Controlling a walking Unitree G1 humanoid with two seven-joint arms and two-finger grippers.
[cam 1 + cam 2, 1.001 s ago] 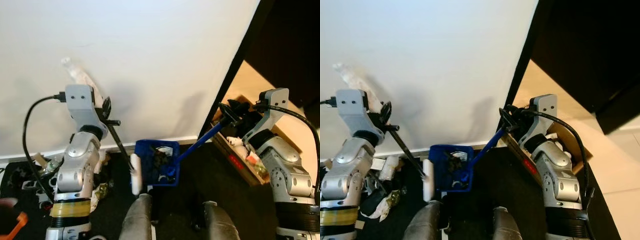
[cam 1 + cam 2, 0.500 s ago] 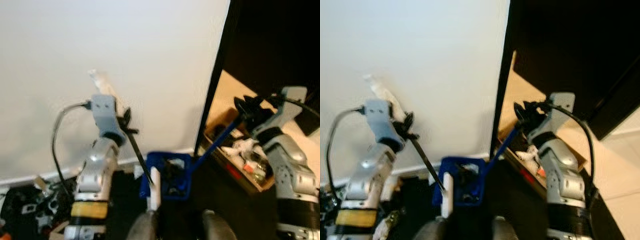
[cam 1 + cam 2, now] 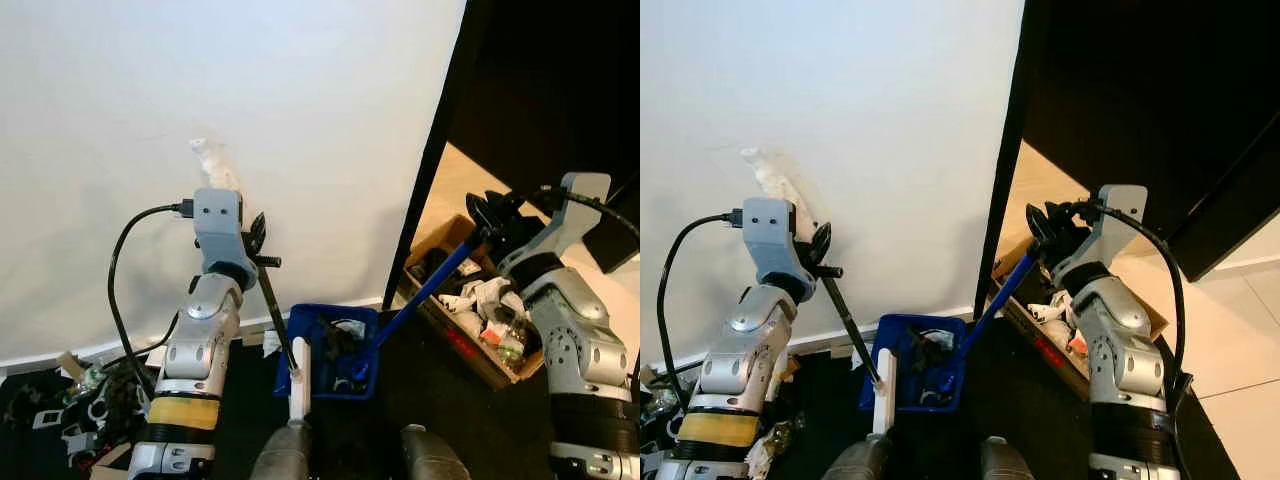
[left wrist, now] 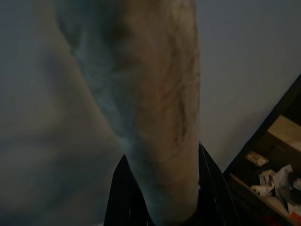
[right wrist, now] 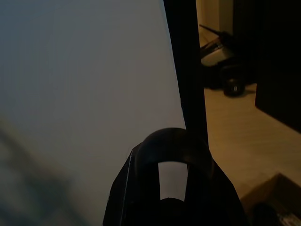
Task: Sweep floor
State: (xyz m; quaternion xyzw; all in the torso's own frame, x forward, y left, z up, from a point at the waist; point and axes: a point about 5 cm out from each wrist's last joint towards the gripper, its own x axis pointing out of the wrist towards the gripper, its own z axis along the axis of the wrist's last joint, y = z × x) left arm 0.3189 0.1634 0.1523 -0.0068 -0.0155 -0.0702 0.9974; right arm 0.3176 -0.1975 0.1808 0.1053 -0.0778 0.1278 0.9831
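**Both claws loaded: brush left, dustpan right, debris in the pan**

Left claw (image 3: pixel 256 240): raised near the white wall (image 3: pixel 300 120), clamped partway down a thin black brush handle (image 3: pixel 275 315). The handle slants down to a white brush head (image 3: pixel 298 385) standing upright at the near left edge of the pan. In the left wrist view something pale and blurred sits between the fingers; cannot tell what it is.

Right claw (image 3: pixel 1040 228): up by the dark door frame (image 3: pixel 1005 160), closed on the end of a blue dustpan handle (image 3: pixel 995 295). That handle runs down and leftward to the blue dustpan (image 3: pixel 330 350), which sits low by the baseboard with dark scraps and bits of white paper inside.

Surroundings: litter and small dark objects on the dark floor (image 3: pixel 60 415) at the robot's left; an open cardboard box (image 3: pixel 480 340) of rubbish at its right, just beside the pan handle.

Judgement: collecting looks partly done, with floor litter still left.

Risks: both tools are gripped by long handles, so a small wrist turn swings the low end widely. A tipped pan would spill its load. The brush head could knock the pan rim. The blue handle could catch the box or the frame.
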